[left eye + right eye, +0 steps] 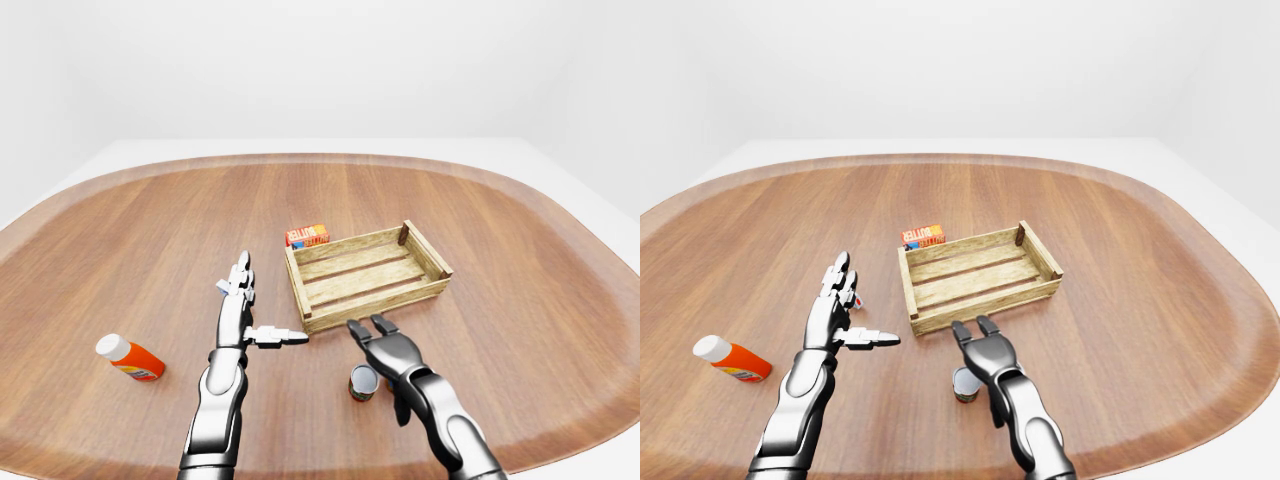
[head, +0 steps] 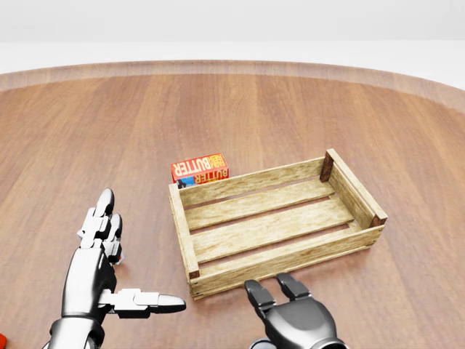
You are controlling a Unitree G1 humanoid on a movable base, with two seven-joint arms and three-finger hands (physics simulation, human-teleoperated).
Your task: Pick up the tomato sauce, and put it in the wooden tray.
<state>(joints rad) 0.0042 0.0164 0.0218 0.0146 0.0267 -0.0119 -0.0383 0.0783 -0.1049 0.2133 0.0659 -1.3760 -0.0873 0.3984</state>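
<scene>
counter [image 1: 150,230]: we see smooth, reddish, satin-finished wood grain
wooden tray [image 2: 261,227]: we see pale, rough, matt slats
left robot hand [image 2: 98,251]: glossy silver metal
right robot hand [image 1: 385,345]: dark, semi-gloss
tomato sauce [image 1: 363,382]: we see a shiny metal can

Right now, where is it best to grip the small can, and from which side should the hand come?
Grip the can around its round side wall, coming from above-right, where the right hand hovers open. It stands upright on the table, so fingers can wrap it.
</scene>
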